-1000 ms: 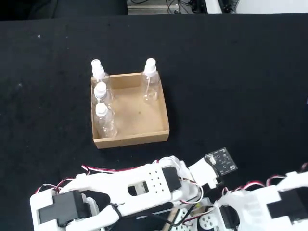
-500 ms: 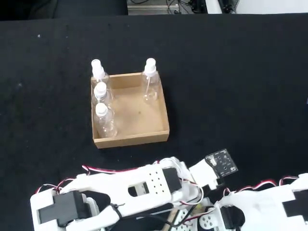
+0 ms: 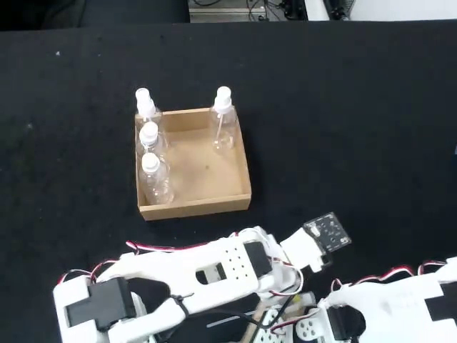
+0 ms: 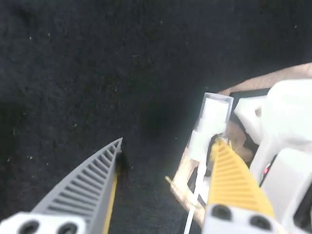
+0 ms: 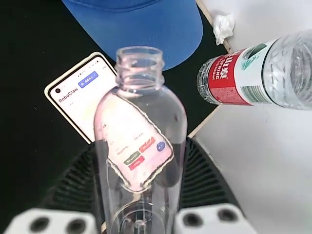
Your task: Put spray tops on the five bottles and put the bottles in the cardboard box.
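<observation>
My right gripper (image 5: pixel 141 163) is shut on a clear bottle (image 5: pixel 139 131) with an open neck and no top, held upright between its dark fingers. My left gripper (image 4: pixel 168 144) stands open over the black cloth. A white spray top (image 4: pixel 210 122) with its thin tube sits close against the yellow finger (image 4: pixel 229 175); the grey finger is well apart from it. In the high view the cardboard box (image 3: pixel 243 161) holds several capped bottles, three along its left wall (image 3: pixel 152 171) and one at the back right corner (image 3: pixel 223 114).
Both white arms (image 3: pixel 193 275) are folded at the table's near edge, one with a small camera board (image 3: pixel 327 238). Behind the held bottle lie a phone (image 5: pixel 80 87), a blue cap (image 5: pixel 141 24) and a red-labelled water bottle (image 5: pixel 258 68) on a white surface.
The arm at the lower left has shifted slightly right and up. The arm at the lower right has shifted slightly toward the frame's edge. The box and its bottles are unmoved.
</observation>
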Motion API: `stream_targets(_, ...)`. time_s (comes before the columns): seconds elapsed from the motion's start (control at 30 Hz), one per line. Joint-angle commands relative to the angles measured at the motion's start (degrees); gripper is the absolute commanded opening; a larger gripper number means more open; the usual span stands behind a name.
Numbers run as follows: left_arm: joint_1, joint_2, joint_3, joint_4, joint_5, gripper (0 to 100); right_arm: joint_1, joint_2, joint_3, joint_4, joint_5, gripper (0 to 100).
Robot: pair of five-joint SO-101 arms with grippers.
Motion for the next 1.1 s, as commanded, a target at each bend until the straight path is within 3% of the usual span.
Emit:
stream_targets(0.0,-0.7,1.5,-1.7,0.4,0.0,25,0.5,-0.5,-3.5,0.2,0.4,1.1)
stream_targets(0.17,-3.2,-2.0,-1.8,0.4,-0.2,25,0.5,-0.5,-3.3,0.2,0.4,1.1)
stream_targets(0.47,-14.0,-10.3,-1.2,0.6,-3.3,25,0.5,-0.5,-3.3,0.2,0.4,1.1)
stream_targets(0.67,-3.7,-15.1,-1.5,9.1,-3.4,25,0.5,-0.5,-3.2,0.2,0.4,1.1)
stream_targets(0.77,0.3,-14.5,0.5,7.3,-3.2,25,0.5,-0.5,-3.2,0.2,0.4,1.1)
stream_targets(1.07,3.4,-6.8,0.2,5.1,-3.0,25,0.6,-0.5,-3.2,0.2,0.4,1.1)
